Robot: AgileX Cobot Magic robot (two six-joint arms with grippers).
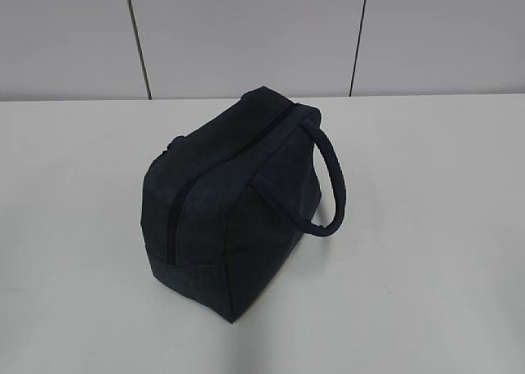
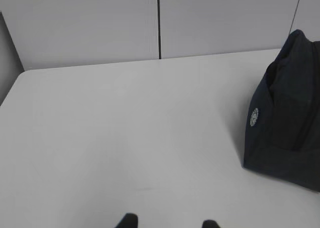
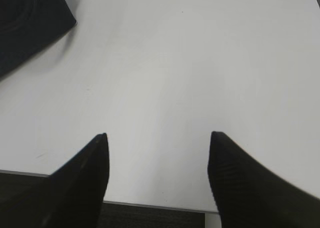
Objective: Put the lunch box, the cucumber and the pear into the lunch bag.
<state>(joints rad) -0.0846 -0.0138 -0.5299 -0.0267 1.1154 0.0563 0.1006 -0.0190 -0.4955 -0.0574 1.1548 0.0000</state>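
The dark navy lunch bag (image 1: 234,206) stands in the middle of the white table with its top zipper shut and one loop handle drooping to the right. It also shows at the right edge of the left wrist view (image 2: 287,118) and in the top left corner of the right wrist view (image 3: 27,23). The lunch box, the cucumber and the pear are out of view. My left gripper (image 2: 168,223) is open and empty, well left of the bag. My right gripper (image 3: 158,138) is open and empty over the table's front edge. Neither gripper shows in the exterior view.
The white table (image 1: 426,251) runs back to a pale panelled wall (image 1: 246,29). Its front edge shows in the right wrist view (image 3: 150,205).
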